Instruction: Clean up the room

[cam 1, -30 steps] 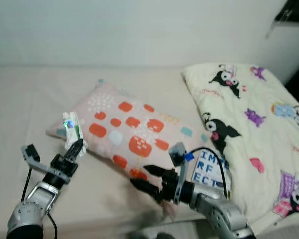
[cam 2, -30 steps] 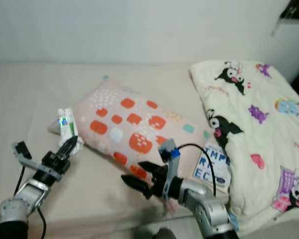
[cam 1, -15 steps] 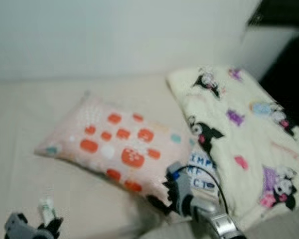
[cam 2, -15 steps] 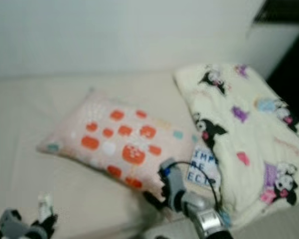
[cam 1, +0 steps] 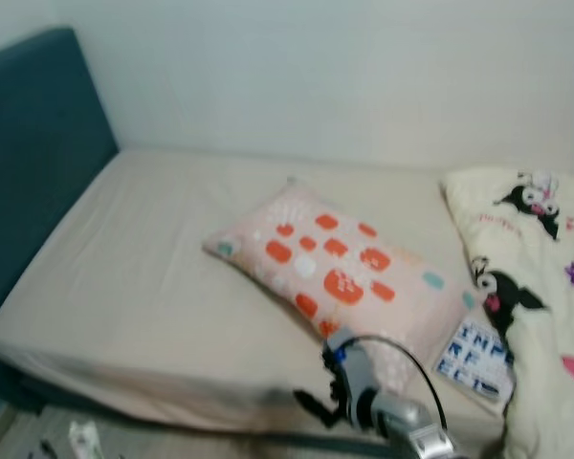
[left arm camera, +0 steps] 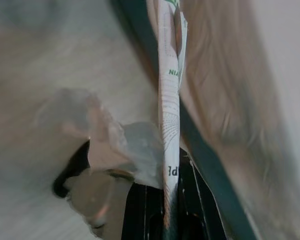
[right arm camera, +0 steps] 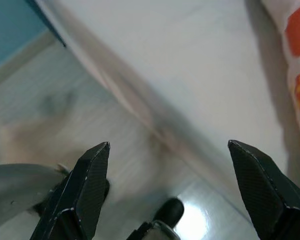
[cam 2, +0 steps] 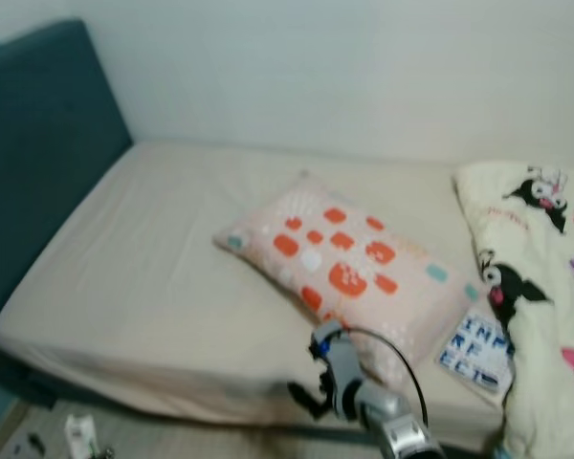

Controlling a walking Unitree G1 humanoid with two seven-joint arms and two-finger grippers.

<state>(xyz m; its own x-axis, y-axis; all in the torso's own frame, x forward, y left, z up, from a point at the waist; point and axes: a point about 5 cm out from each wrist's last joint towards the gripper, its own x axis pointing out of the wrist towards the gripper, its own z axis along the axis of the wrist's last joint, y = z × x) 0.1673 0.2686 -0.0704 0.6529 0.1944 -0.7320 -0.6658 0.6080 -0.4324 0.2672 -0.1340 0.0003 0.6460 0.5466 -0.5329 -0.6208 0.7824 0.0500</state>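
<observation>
Nearest: right gripper (right arm camera: 169, 185), fingers spread wide w/ nothing between them, hanging over the bed edge and pale floor. In the head views it sits low, just in front of the mattress edge (cam 1: 318, 408), black cable looping over the wrist.

Left gripper (left arm camera: 165, 200) is clamped on 1 flat packet (left arm camera: 169, 100), white w/ green print, held edge-on between the fingers; beneath it are floor and the dark bed base. In the left eye view the packet (cam 1: 82, 439) shows at the bottom corner, low over the floor beside the bed.

Count on the bed (cam 1: 153, 287): 1 pink pillow (cam 1: 340, 273) w/ orange and white spots, lying at a slant mid-mattress; 1 small white item w/ blue letters (cam 1: 475, 359), touching the pillow's near-right corner and partly under the blanket; 1 cream blanket (cam 1: 545, 287) w/ cartoon characters, bunched along the right side. 1 teal headboard (cam 1: 33, 182) at the left end, pale wall behind.

Vs. 1 s ago: whole view has swung left and pulled back, so headboard and floor are now in frame — camera move, the bedding hasn't shifted. Packet was up by the pillow's left corner in the left gripper; now it's down off the bed near the floor. Right gripper was over the mattress in front of the pillow; now lower, at the bed's front edge.
</observation>
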